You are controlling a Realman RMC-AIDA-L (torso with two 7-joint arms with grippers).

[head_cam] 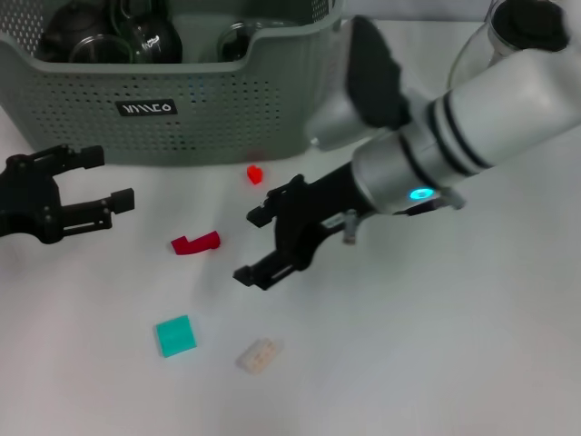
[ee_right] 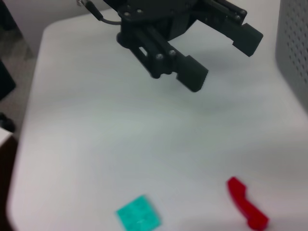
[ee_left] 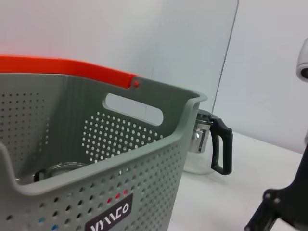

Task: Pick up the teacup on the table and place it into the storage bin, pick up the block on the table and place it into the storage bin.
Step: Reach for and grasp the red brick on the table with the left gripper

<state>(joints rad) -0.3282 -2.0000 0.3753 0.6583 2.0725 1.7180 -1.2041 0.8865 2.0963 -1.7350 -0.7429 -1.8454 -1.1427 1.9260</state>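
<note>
- The right gripper (head_cam: pixel 272 238) hangs over the white table (head_cam: pixel 454 345) in front of the storage bin (head_cam: pixel 182 109), fingers spread apart and holding nothing — the head view shows bare table between them.
- The left gripper (head_cam: pixel 86 195) sits at the table's left edge, just before the bin's front wall, its fingers also apart and empty.
- Glassware already lies inside the grey-green bin, dark rounded glass vessels (head_cam: pixel 136 36) visible over the dipped rim; whether one of them is the teacup cannot be told, but no teacup shows on the table, so that half of the task looks done.
- A glass pot with a black handle (ee_left: pixel 211 147) stands on the table beside the bin's far corner, outside it.
- Blocks are left: a small red block (head_cam: pixel 255 173) near the bin's front wall, a curved red piece (head_cam: pixel 195 242) left of the right gripper, a teal square block (head_cam: pixel 175 335) and a beige brick (head_cam: pixel 260 354) nearer the robot.
- The curved red piece lies flat, its long axis roughly across the table, one end hooked upward toward the bin; the beige brick lies on a diagonal — low end toward the robot's left.
- Judged from this, a block pick comes next, the curved red piece closest to the open right fingers.
</note>
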